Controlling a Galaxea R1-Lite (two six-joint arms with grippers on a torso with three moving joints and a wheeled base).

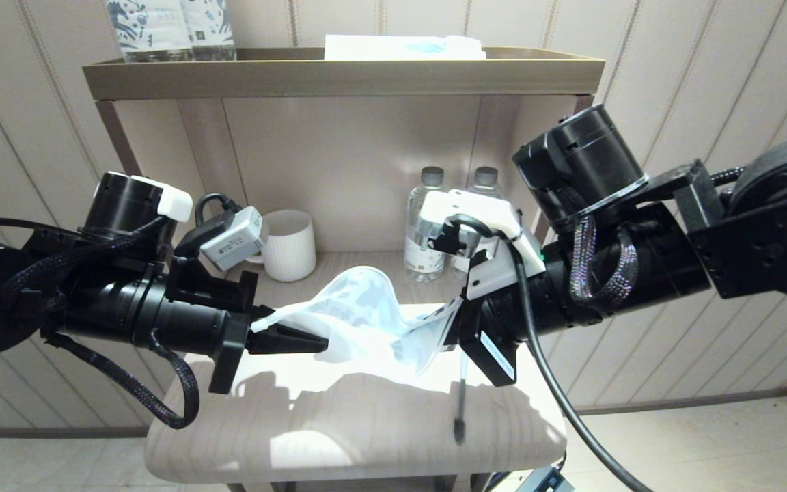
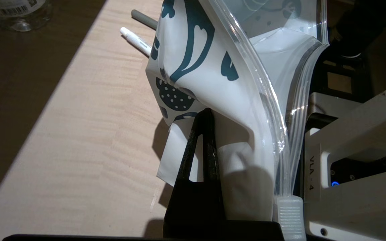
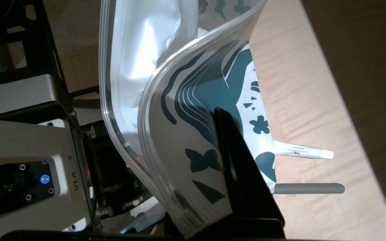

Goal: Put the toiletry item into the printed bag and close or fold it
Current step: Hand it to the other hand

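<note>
Printed bag [image 1: 366,318] held up off the table [image 1: 339,424] between both arms, mouth sagging open, zip strip bowed; nothing visible inside it. Toiletry item [image 3: 302,152] lies on the table under and behind the bag, one white end poking out beside a grey rod [image 3: 308,188]. Left gripper [image 1: 291,338] reaches in level from the left, jaws clenched on one end of the bag. Right gripper [image 1: 458,321] reaches in from the right, jaws clenched on the opposite end. White cup [image 1: 289,244] and two water bottles [image 1: 427,225] stand at the back.
</note>
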